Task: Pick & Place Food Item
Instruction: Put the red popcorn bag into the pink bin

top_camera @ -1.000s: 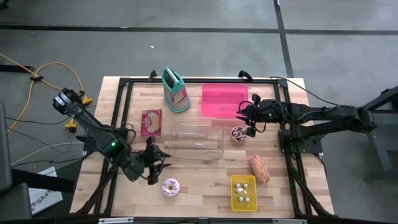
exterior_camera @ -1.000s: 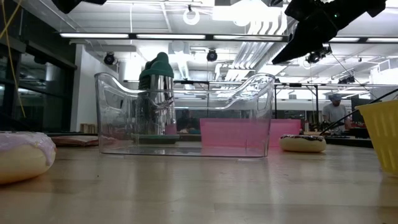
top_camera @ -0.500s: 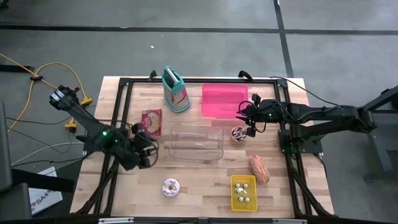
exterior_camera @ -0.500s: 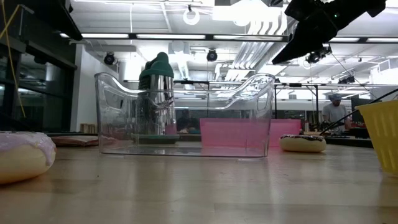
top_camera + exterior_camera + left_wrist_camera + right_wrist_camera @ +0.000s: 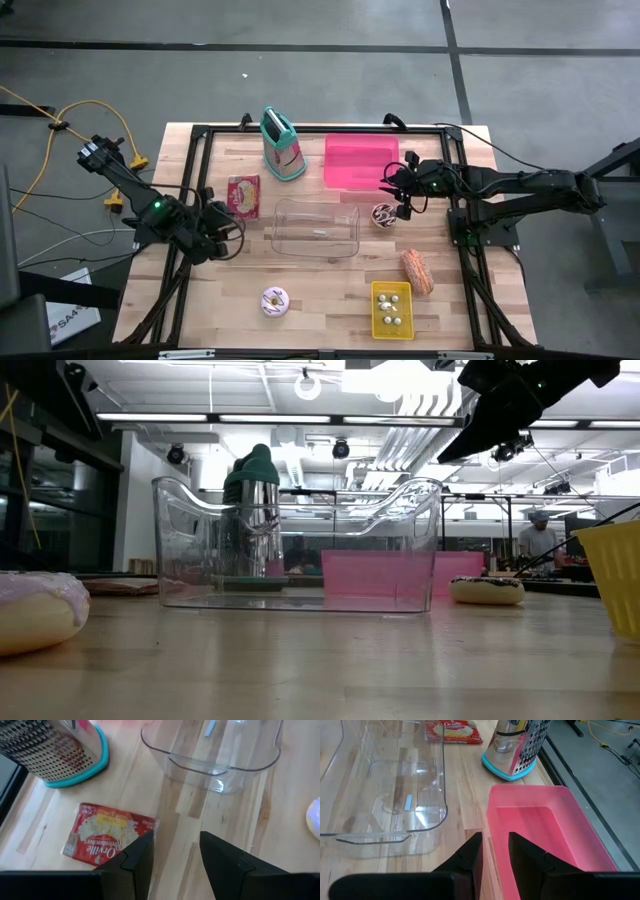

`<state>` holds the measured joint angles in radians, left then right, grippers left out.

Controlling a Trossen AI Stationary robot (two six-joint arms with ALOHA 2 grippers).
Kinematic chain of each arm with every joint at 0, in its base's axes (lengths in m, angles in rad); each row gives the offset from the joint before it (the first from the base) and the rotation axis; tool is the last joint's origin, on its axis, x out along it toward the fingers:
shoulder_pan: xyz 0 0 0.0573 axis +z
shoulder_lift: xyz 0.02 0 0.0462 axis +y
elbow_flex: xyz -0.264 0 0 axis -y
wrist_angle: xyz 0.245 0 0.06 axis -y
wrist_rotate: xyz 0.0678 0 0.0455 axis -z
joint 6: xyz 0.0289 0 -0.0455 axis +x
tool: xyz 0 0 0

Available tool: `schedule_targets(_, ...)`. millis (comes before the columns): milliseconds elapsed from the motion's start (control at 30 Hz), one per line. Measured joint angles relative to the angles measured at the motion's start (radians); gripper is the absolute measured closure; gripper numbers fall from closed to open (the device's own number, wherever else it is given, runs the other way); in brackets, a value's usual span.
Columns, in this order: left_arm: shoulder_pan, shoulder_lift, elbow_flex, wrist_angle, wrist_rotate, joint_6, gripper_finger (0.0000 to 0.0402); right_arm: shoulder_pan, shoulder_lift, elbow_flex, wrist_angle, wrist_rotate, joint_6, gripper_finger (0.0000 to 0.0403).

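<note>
l gripper [image 5: 237, 237] beside clear bin [image 5: 316, 226] edge

It was a lab or workshop: a wooden table [image 5: 330, 280] on bare concrete floor [image 5: 300, 60], exposed ceiling ducts [image 5: 420, 435] and strip lights [image 5: 200, 417].

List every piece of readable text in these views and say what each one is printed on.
"Orville Redenbacher's": in white script on the flat red popcorn packet, clearest in the left wrist view.
"Orville": the same packet's brand, seen in part in the right wrist view.
"SA4...": cut-off print on a white box on the floor beside the table.
The packet's smaller print is too blurred to read.
</note>
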<state>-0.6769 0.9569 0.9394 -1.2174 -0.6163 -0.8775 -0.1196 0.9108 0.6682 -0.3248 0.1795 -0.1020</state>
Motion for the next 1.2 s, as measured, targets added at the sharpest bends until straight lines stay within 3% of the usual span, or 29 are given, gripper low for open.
schedule_targets(633,0.0,0.069,0.0,-0.076,0.016,0.013,0.0249,0.0,0.0,0.0,0.0,0.0,0.0,0.0321)
schedule_targets(967,0.006,0.213,0.0,-0.109,0.023,-0.003,0.0249,0.0,0.0,0.0,0.0,0.0,0.0,0.0321)
schedule_targets(1200,-0.011,0.318,-0.042,-0.095,0.087,-0.072,0.0249,0.0,0.0,0.0,0.0,0.0,0.0,0.0321)
